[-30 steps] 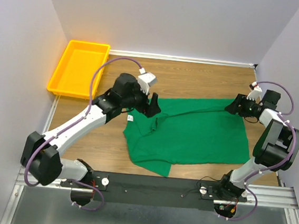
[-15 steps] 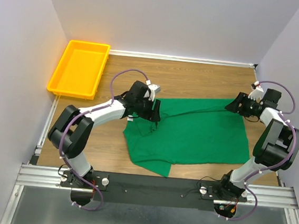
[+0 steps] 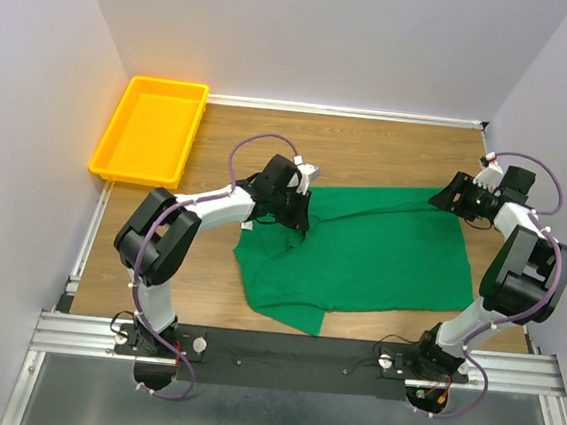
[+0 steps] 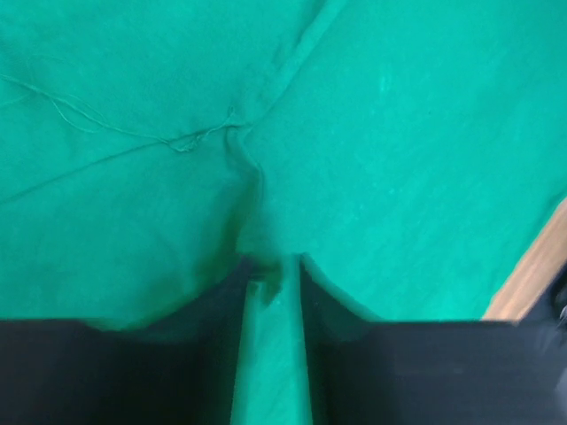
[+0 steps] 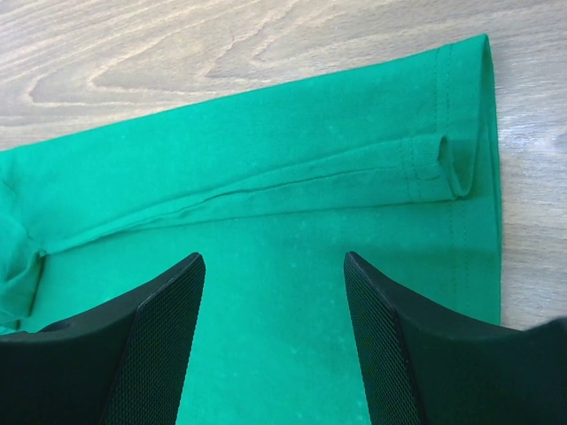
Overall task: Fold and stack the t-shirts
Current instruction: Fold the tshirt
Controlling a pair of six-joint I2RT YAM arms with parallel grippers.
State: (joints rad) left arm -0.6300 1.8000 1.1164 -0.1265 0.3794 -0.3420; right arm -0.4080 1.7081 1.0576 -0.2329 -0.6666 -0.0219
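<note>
One emerald-green t-shirt (image 3: pixel 381 247) lies spread and wrinkled on the wooden table, its small white label (image 3: pixel 246 225) at the left edge. My left gripper (image 3: pixel 300 224) is pressed down on the shirt's upper left part. In the left wrist view, the left gripper (image 4: pixel 275 266) has its jaws close together with a ridge of the green t-shirt (image 4: pixel 399 133) pinched between them, and creases radiate from that spot. My right gripper (image 3: pixel 445 200) hovers over the shirt's far right corner. There the right gripper (image 5: pixel 273 266) stands open above the hemmed t-shirt (image 5: pixel 266 177), holding nothing.
A yellow tray (image 3: pixel 110 141) sits at the far left corner of the table with nothing in it. Walls close in on the left, back and right. Bare wood (image 3: pixel 370 146) shows beyond the shirt. The metal base rail (image 3: pixel 289 359) runs along the near edge.
The left arm has swung right and lowered onto the shirt, and its jaws have narrowed onto the cloth. The right arm has barely moved.
</note>
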